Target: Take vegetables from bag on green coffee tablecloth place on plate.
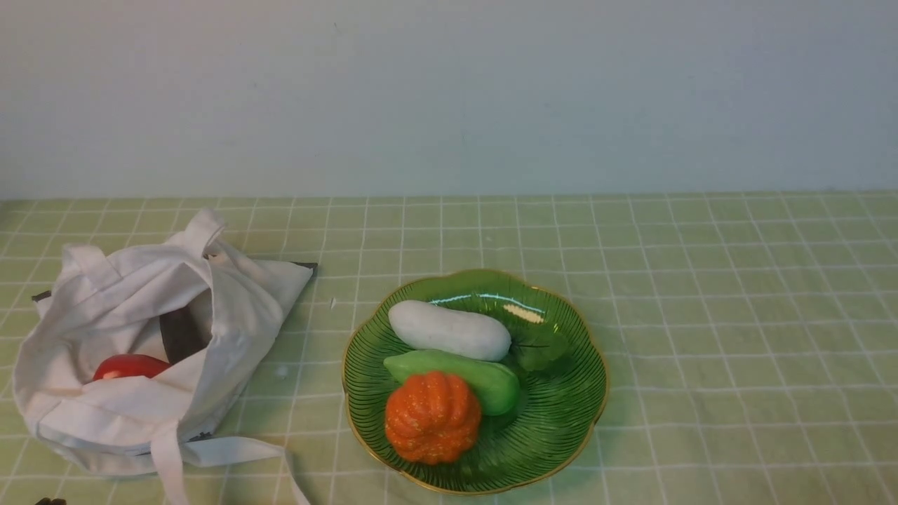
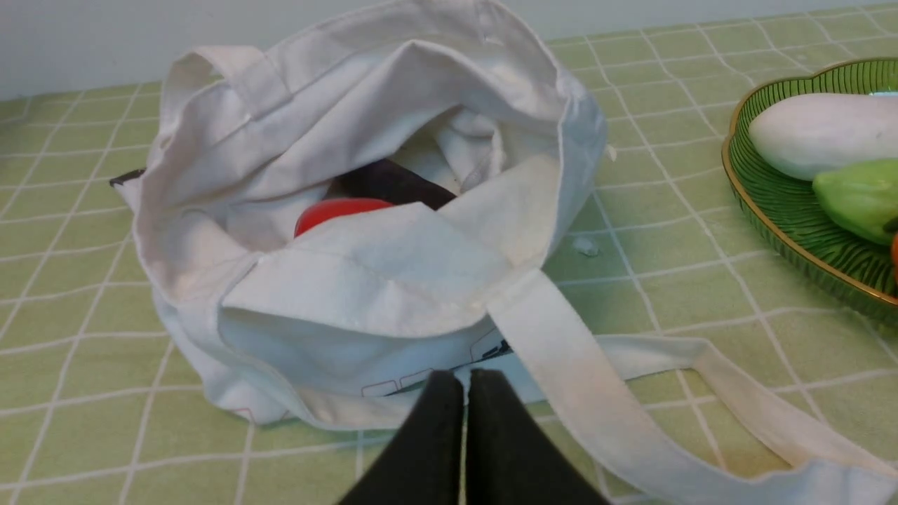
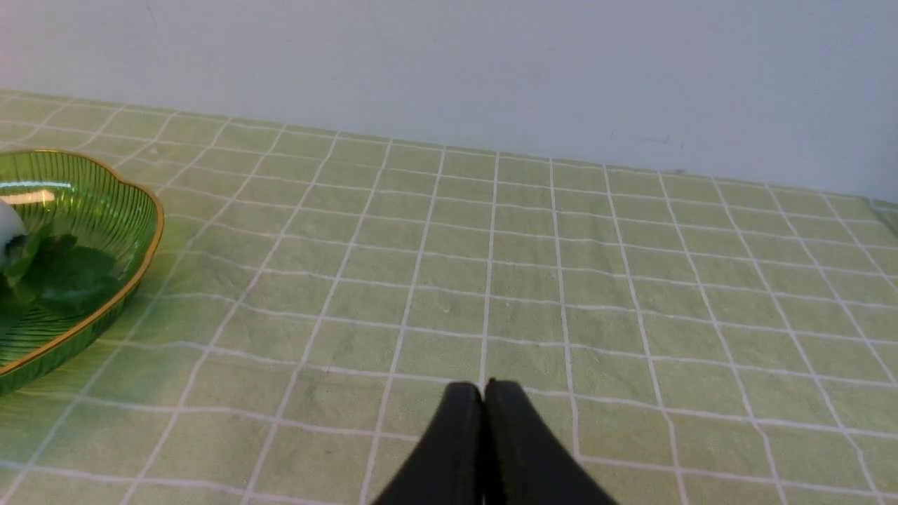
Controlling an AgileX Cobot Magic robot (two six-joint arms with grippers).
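Bench: covered by the green coffee tablecloth (image 1: pixel 701 315), pale green with a white grid, running back to a plain wall.

Bag (image 1: pixel 140 351): white cloth tote, slumped on my left side of the bench, mouth open and a long dark vegetable showing inside; one strap (image 2: pixel 596 393) trails across the cloth toward me.

Red vegetable (image 1: pixel 130 366): glossy, rounded, lying inside the bag, half hidden by a fold of cloth.

Plate (image 1: pixel 561 435): green ribbed glass with a gold scalloped rim, near the middle of the bench, just beside the bag but not touching it.

On the plate: orange pumpkin (image 1: pixel 433 417) at the near edge, touching a green vegetable (image 1: pixel 456 375) behind it; a white oblong vegetable (image 1: pixel 449 330) farther back, with a green leaf (image 1: pixel 540 349) at its end.

My left tool (image 2: pixel 466 389): fingers pressed together, empty — raised before the bag's near side.

My right tool (image 3: pixel 483 396): fingers pressed together, empty — over bare cloth, well apart from the plate.
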